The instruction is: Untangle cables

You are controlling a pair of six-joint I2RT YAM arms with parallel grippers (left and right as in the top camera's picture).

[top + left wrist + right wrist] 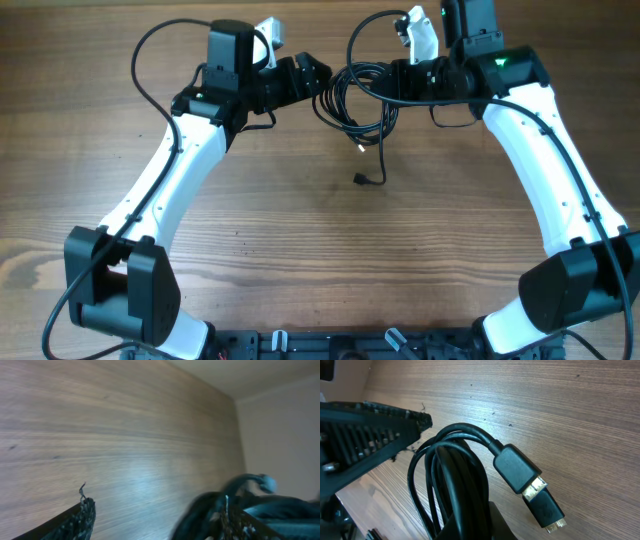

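Fingers [82, 517] on our left gripper [316, 76] stand apart. Our right gripper [398, 80] clamps the cables [358, 100] near the worktop's [300, 240] far edge. Only our right wrist view reveals two gold-tipped plugs [530, 487].

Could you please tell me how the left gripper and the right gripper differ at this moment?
The left gripper has its fingers spread with a clear gap between them; the right gripper has its fingers closed. The left gripper holds nothing, while the right gripper pinches the cables. Both face the bundle from opposite sides.
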